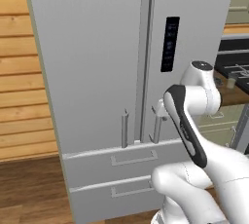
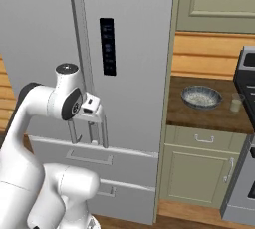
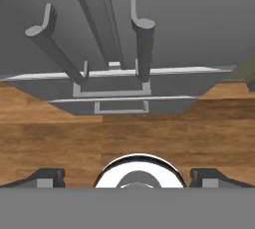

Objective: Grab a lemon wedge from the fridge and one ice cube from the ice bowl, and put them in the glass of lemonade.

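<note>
Left base view: tall grey fridge (image 1: 97, 62) shut, both doors closed, two bar handles side by side near the centre seam, left handle (image 1: 125, 129) and right handle (image 1: 157, 126). Two drawers below, also shut. Black panel (image 1: 169, 44) on the right door. White arm bent in front of the right door, wrist close to the right handle; hand itself hidden behind the arm here. Wooden wall to the left, wooden floor (image 1: 29, 189) beneath.

Right base view: hand (image 2: 92, 108) up against the fridge (image 2: 134, 73) at handle height, just above the upper drawer, pointing down along the handles. Brown surface (image 2: 199, 116) to the right of the fridge, carrying the grey ice bowl (image 2: 201, 96) with whitish contents, and the small glass of lemonade (image 2: 236, 103) just right of the bowl, apart from it. Both well away from the hand. Cabinet doors below the surface (stove edge at far right).

Hand view: looking down the fridge front, two bar handles (image 3: 142, 41) ahead, drawers and floor beyond. Fingertips (image 3: 47, 177) at the far left and right edges, spread as wide as possible, nothing between them, nothing gripped. Lemon wedge out of sight with the doors closed.
</note>
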